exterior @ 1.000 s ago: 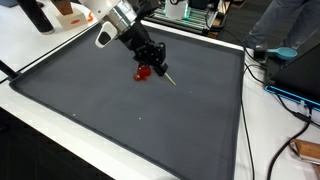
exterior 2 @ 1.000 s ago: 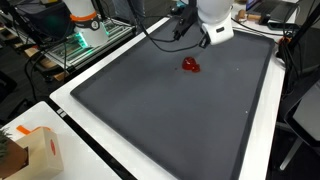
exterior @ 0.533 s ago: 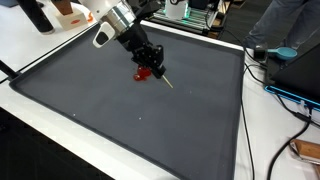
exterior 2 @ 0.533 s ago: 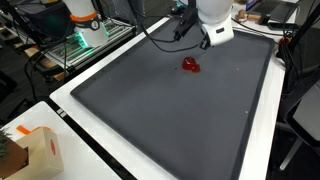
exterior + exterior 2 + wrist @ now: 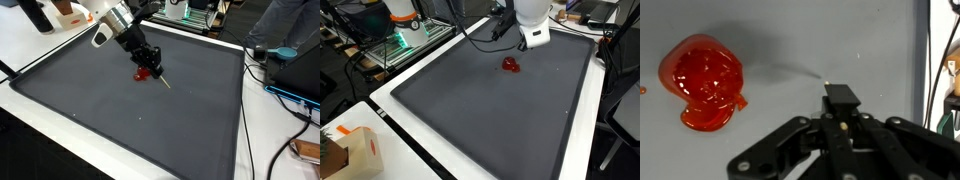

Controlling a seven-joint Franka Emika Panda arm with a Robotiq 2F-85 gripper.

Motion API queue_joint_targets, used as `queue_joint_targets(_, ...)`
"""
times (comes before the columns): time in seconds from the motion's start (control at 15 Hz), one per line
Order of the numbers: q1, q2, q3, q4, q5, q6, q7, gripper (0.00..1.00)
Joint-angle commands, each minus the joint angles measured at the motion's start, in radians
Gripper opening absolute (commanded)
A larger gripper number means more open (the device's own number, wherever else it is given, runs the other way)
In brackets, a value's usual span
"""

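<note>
A glossy, translucent red lump [image 5: 708, 80] lies on the dark grey mat [image 5: 120, 115]; it shows in both exterior views [image 5: 143, 72] [image 5: 510, 65]. My gripper [image 5: 840, 98] hovers just beside it, with the lump to its left in the wrist view. The jaws are closed together on a thin pale stick [image 5: 165, 80] that slants down and ends above the mat. In the wrist view only the stick's small yellowish tip [image 5: 827, 80] shows. In an exterior view the gripper [image 5: 525, 40] sits above and behind the lump.
The mat has a white border [image 5: 395, 105]. A cardboard box [image 5: 355, 150] stands at one corner. Cables [image 5: 290, 95] and a blue object [image 5: 275, 50] lie beside the mat. Equipment racks [image 5: 390, 35] stand behind.
The arm has shifted only very slightly, and the stick with it; the red lump stays where it was.
</note>
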Motion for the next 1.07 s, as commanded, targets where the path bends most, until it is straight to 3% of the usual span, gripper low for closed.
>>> queue_joint_targets(0.0,-0.001,-0.018,-0.008,-0.024,0.001,0.004,0.016,0.03)
queue_joint_targets(0.47,-0.003,-0.084,-0.025,-0.027,-0.070,-0.050,0.009,0.03)
queue_joint_targets(1.0,0.029,-0.214,-0.057,-0.029,-0.300,-0.167,0.063,0.03)
